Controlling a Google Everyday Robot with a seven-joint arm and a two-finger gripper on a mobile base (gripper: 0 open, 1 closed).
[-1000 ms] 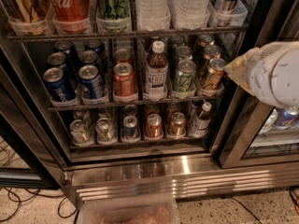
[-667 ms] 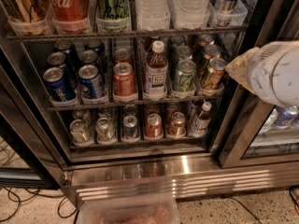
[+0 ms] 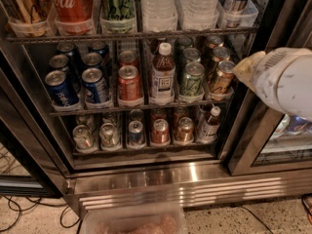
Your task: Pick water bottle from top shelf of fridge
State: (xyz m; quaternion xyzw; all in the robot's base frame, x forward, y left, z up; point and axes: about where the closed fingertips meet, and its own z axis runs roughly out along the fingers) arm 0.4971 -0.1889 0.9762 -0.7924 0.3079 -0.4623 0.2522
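**Item: water bottle, reach not yet made**

Water bottle [image 3: 157, 6]: on the top shelf [image 3: 131, 35] of the fridge [image 3: 146, 178], centre lane, with only its lower body in view. A second, seemingly alike, stands just beside it.
Gripper [image 3: 248, 68]: right of the racks, level with the middle rack. Whether it is open or closed cannot be told.
Handling: raise it first, then enter above the front rail, square to the bottle.

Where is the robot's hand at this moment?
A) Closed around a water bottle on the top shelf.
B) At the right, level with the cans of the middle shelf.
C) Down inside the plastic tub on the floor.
B: the hand is at the right edge of the fridge opening, beside the middle rack's cans, below the water bottle on the top shelf.
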